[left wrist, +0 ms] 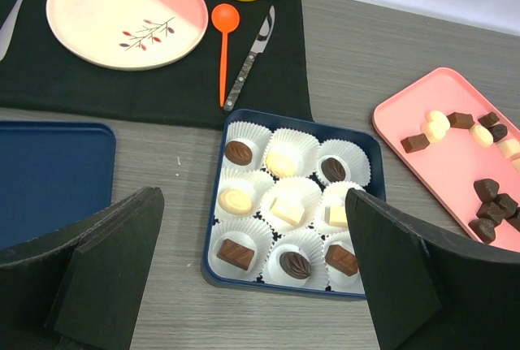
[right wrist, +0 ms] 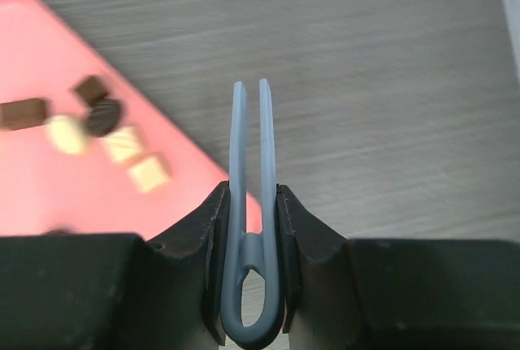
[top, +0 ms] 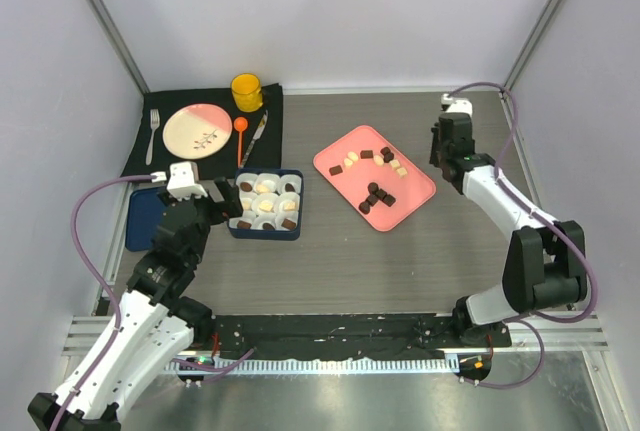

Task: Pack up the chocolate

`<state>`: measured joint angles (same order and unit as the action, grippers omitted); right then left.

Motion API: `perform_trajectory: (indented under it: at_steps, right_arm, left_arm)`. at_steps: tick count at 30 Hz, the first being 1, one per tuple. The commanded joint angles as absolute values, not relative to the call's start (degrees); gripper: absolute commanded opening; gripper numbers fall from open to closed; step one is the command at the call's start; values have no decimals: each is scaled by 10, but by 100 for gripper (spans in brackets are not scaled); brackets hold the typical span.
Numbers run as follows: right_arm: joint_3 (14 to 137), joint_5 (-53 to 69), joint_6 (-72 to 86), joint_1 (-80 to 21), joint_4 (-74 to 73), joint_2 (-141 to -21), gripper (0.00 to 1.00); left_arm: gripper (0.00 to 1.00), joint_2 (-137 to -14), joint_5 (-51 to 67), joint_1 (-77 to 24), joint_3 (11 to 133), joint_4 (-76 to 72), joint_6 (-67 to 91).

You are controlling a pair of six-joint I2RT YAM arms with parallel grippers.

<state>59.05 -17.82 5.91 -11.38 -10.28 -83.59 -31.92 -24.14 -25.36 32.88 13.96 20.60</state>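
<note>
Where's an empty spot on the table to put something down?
Bare table between the blue box and the pink tray, and a strip on the near side of both. Crowded: the box, chocolate in all nine cups, and the black mat with plate and mug.

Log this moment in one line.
left gripper: jaws open, near blue box | right gripper: shut on tweezers, beside pink tray | chocolate: pieces on tray

Bare tabletop lies between blue box and pink tray; chocolate crowds both.
</note>
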Motion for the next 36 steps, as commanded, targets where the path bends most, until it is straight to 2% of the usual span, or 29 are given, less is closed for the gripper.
perform_trajectory:
  at_steps: [1,8,15,23,36]
  right_arm:
    - [556,-179,79,-49,-45,-831,19]
    - [519,-149,70,28,17,-892,19]
    - [487,-134,82,37,-31,-895,22]
    - [454,-164,128,37,-115,-867,34]
    - [453,-146,165,38,-193,-797,67]
  left_arm:
    - [100,-322,-238,-250,352,120,202]
    - [100,-315,-243,-251,352,120,200]
    - [100,-308,-242,-250,351,119,201]
    - [100,-304,-237,-250,350,117,204]
    - [100,-316,-233,-251,350,117,205]
